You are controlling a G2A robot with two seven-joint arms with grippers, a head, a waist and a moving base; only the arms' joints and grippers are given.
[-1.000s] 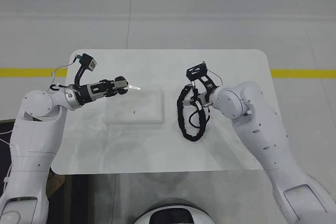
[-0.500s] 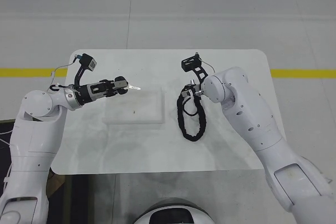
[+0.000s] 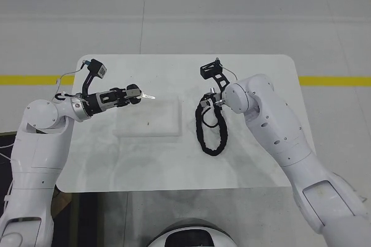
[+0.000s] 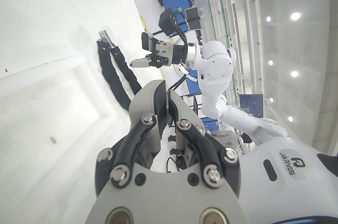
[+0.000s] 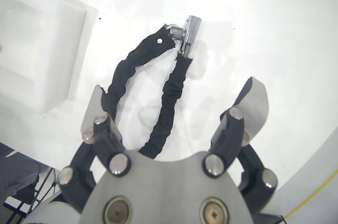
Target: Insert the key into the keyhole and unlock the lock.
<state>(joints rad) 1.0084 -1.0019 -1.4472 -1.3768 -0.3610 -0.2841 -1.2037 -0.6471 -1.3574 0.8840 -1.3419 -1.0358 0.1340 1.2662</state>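
A big robotics lab hall: grey floor (image 3: 185, 25) with yellow line (image 3: 25, 79), monitors (image 4: 251, 105), high ceiling lights (image 4: 295, 15).

A shallow white tray (image 3: 148, 120) sits on the table (image 3: 266, 68).

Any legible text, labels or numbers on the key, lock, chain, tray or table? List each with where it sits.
No text reads on any of them.
key, in the left gripper: too small to make out any marking.
lock: bare polished metal, no print visible.
chain sleeve: plain black fabric, no label.
tray and table: plain white, no print.
Background screens: too small and blurred to read.
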